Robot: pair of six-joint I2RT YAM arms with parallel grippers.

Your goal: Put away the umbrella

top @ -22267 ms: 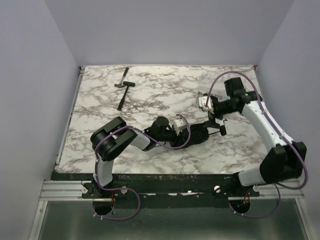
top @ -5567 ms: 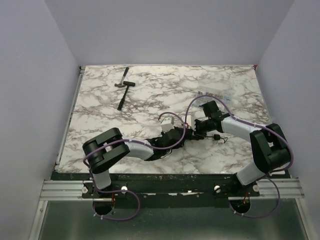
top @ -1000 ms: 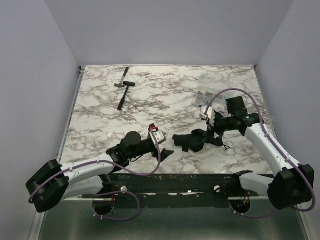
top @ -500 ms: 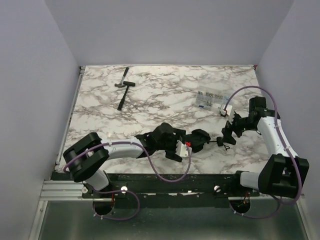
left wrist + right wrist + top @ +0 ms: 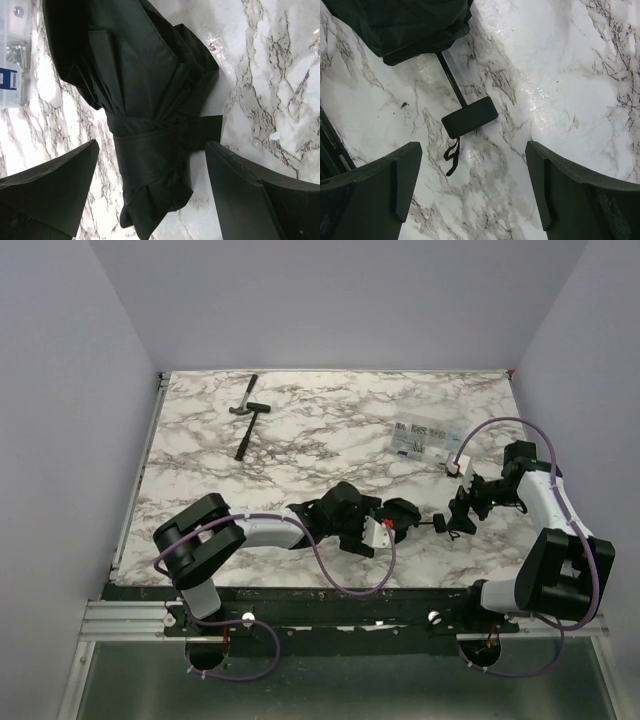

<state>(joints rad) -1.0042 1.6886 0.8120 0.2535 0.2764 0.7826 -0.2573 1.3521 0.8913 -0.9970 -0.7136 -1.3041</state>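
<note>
1. Umbrella (image 5: 402,514): lies flat on the marble table (image 5: 330,450), close to the near edge and right of the middle. The canopy (image 5: 145,85) is folded into a loose black bundle, with a fabric band (image 5: 165,135) wrapped round it. A short length of thin shaft (image 5: 452,80) sticks out of the bundle toward the right edge and ends in the small block handle (image 5: 470,116). The wrist strap (image 5: 452,156) trails from the handle onto the table.

2. Left gripper (image 5: 152,147): reaches in low from the near left side and stands over the banded part of the canopy. Jaws wide open, one finger on each side of the bundle. Bare marble shows between the fabric and one finger. The loose end of the band lies just beside the other. Nothing is clamped.

3. Right gripper (image 5: 473,147): positioned over the handle end, toward the right edge. Jaws wide open. The handle and strap lie in the gap between the fingers, apart from both.

4. Other items: a hammer (image 5: 245,421) lies near the far left corner. A clear plastic box of screws with a blue label lies toward the right edge, farther back than the umbrella.
</note>
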